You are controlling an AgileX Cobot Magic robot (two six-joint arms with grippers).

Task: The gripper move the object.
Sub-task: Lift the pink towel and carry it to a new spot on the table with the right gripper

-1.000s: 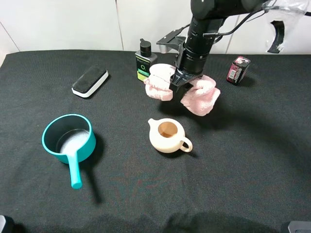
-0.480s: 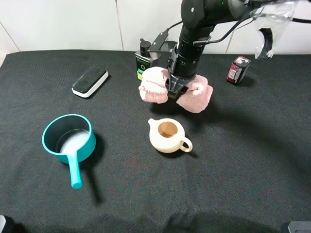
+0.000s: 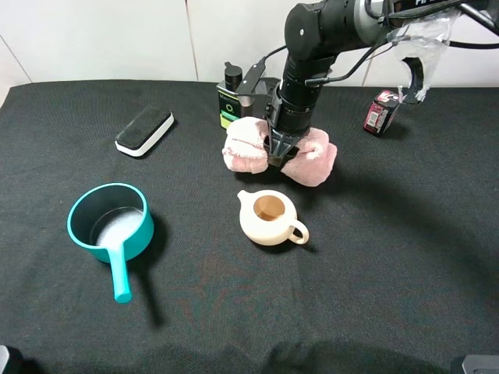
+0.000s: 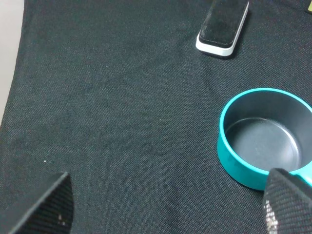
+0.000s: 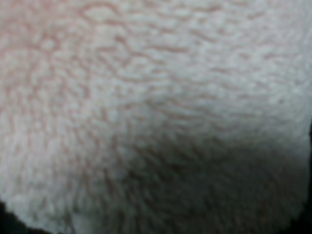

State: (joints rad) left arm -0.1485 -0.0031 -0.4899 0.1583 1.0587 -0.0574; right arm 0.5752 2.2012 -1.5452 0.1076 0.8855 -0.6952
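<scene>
The right tool [image 3: 277, 153] grips the pink towel [image 3: 316, 160]; lettering on the green-labelled bottle [image 3: 228, 103] is illegible.

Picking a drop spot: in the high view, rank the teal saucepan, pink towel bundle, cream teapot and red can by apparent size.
Largest: teal saucepan and pink towel bundle, too close to rank; the arm hides the bundle's middle.
Then: cream teapot.
Smallest: red can.

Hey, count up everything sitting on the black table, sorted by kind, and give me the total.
Teal saucepan: 1
Cream teapot: 1
Pink towel bundle: 1
Black-and-white eraser: 1
Dark bottle: 1
Small red can: 1
Total: 6
</scene>
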